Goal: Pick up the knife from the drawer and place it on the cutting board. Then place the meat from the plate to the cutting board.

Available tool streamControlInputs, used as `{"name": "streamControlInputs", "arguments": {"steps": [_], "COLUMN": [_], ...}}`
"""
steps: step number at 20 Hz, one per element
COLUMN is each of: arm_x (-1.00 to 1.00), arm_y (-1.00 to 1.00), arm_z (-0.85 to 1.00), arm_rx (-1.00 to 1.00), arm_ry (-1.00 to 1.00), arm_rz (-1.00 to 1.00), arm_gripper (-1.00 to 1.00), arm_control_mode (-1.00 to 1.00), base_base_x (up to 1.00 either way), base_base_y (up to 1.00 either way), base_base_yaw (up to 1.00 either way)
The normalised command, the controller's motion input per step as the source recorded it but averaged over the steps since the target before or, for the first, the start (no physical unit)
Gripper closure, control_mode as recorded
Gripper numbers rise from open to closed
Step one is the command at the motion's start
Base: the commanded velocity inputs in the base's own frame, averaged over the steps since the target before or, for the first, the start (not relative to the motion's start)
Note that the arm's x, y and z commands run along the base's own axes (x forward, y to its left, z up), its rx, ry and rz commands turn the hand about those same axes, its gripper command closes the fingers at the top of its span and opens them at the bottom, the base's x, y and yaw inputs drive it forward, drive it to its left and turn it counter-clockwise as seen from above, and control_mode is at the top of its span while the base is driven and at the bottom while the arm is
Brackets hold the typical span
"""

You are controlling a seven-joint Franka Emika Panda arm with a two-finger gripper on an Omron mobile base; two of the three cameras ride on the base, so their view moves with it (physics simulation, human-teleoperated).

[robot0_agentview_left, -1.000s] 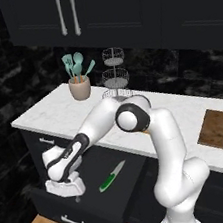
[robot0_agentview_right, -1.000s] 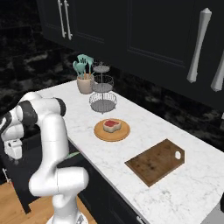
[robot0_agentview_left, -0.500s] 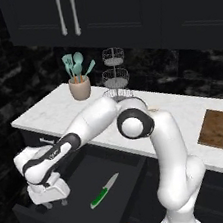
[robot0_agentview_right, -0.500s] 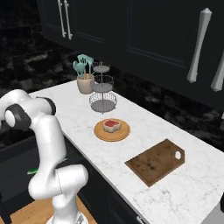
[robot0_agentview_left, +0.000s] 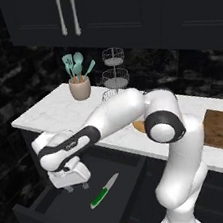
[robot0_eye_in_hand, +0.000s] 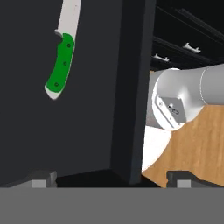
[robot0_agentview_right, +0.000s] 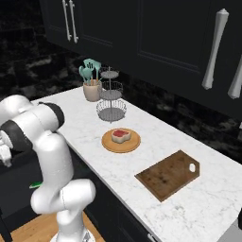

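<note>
We're on the knife pickup: fingers [robot0_agentview_left: 77, 187] wide open and empty over the open drawer [robot0_agentview_left: 57, 205], needing to shift over the knife [robot0_agentview_left: 104, 191].

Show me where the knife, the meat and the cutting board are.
knife [robot0_agentview_left: 98, 201], left base view, green handle.
meat [robot0_agentview_right: 121, 135], right base view, red top.
cutting board [robot0_agentview_right: 166, 176], right base view, middle of its bare face.

We see the white marble counter [robot0_agentview_right: 85, 125] carrying a utensil pot [robot0_agentview_right: 90, 90], a wire stand [robot0_agentview_right: 111, 109], the plate [robot0_agentview_right: 121, 142] and the cutting board [robot0_agentview_right: 168, 175], while the open drawer [robot0_agentview_left: 62, 209] holds the knife [robot0_agentview_left: 104, 191].
</note>
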Motion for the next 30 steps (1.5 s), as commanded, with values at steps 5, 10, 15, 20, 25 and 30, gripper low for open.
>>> {"name": "streamControlInputs", "arguments": {"steps": [5,10,15,20,25,30], "arm_x": [0.16,0.20,0.02,0.28,0.23,0.14], "arm_y": [-0.81,-0.34,-0.19,0.00,0.17,0.31], "arm_z": [-0.11,-0.20,0.00,-0.10,-0.34,-0.20], "arm_rx": [0.05,0.16,0.16,0.08,0.00,0.00], "arm_ry": [-0.03,-0.25,0.03,0.05,0.00,0.00], "arm_rz": [-0.02,-0.01,0.00,0.00,0.00,0.00], "arm_gripper": [-1.00,-1.00,-1.00,-1.00,-1.00,-1.00], "arm_control_mode": [-1.00,-1.00,-1.00,-1.00,-1.00,-1.00], "base_base_x": [0.00,0.00,0.00,0.00,0.00,0.00], "base_base_y": [0.00,0.00,0.00,0.00,0.00,0.00], "base_base_yaw": [0.00,0.00,0.00,0.00,0.00,0.00]}}
